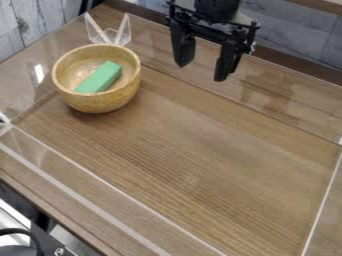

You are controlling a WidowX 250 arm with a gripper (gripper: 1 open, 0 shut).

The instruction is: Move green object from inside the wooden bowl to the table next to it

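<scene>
The green object, a small bright green block, lies inside the wooden bowl at the left of the table. My gripper hangs at the back, right of the bowl and well apart from it, pointing down. Its two black fingers stand wide apart and open with nothing between them.
A clear acrylic wall runs around the table's edges. Behind the table is a grey plank-like backdrop. Bare wood-grain surface lies right of and in front of the bowl.
</scene>
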